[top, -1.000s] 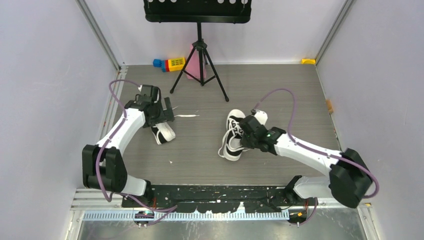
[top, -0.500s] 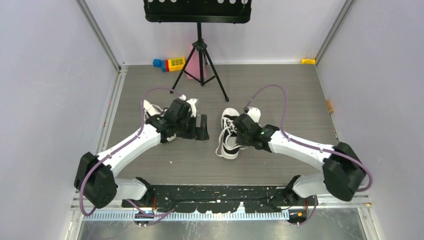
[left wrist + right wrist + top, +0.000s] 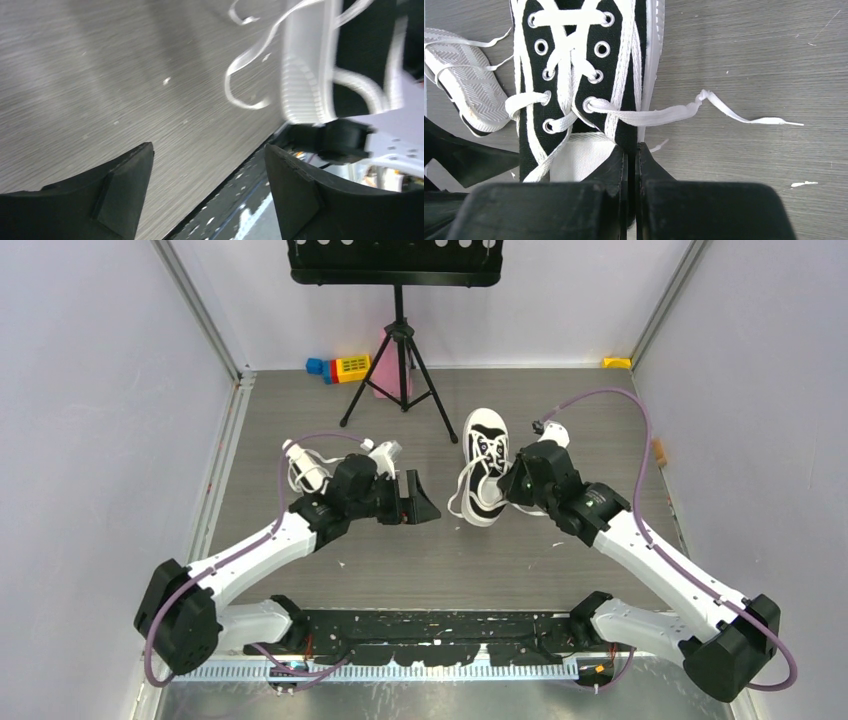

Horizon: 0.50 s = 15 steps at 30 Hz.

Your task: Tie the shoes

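finding: the right gripper [image 3: 631,150] has its fingers pressed narrow on the heel-side collar of one shoe [image 3: 579,75]. over the last second it has carried that shoe [image 3: 487,435] from the near centre of the table [image 3: 400,560] to the far centre and turned it so the toe points away from the arms.

the left gripper [image 3: 425,505] has swung in from the left side to the centre. it now stands just left of the shoe, fingers wide and empty; the left wrist view shows bare table between them.

laces [image 3: 574,55]: threaded through the eyelets but untied. one end [image 3: 734,112] hangs to the right above the table, apart from both grippers.

second shoe [image 3: 464,95]: on its side, just left of the held one, tread showing. a sole and black upper show ahead of the left fingers; i cannot tell which shoe it is.

assessment: this is positioning only. no lace is held, no crossing or knot exists, so the tying proper has not begun. the shoe is now squared to both arms and pinned at the heel, which suits a reach for the free ends. risk: the loose end hangs in the air and may be hard to pinch.
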Tool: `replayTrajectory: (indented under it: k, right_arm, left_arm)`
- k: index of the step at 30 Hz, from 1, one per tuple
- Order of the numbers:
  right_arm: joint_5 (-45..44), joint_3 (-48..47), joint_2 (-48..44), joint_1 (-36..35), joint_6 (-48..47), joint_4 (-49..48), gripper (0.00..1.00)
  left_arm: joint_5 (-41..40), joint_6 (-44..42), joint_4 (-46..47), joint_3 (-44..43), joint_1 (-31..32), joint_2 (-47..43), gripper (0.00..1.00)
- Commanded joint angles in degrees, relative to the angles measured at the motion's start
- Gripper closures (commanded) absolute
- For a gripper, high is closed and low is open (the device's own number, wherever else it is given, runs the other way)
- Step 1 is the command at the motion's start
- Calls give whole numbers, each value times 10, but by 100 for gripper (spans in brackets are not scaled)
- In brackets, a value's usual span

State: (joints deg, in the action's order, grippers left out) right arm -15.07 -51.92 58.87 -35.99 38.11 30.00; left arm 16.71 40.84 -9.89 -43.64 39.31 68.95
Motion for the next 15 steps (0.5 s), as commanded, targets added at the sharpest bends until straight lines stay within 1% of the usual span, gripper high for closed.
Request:
replayTrajectory:
  k: [1, 4, 7, 9, 15]
  right_arm:
    - [32, -53, -22, 10, -12, -14, 100]
    - [42, -62, -27, 16, -10, -12, 100]
    - [47, -67, -28, 19, -7, -13, 100]
    - [50, -71, -28, 21, -5, -12, 100]
    - [55, -74, -31, 24, 1, -13, 100]
  left_arm:
    - [15, 112, 126, 15, -1, -38, 19]
    - [17, 187, 174, 27, -1, -33, 22]
    - [35, 233, 218, 27, -1, -3, 24]
    - [46, 241, 221, 16, -1, 18, 26]
    - [53, 257, 226, 7, -1, 58, 27]
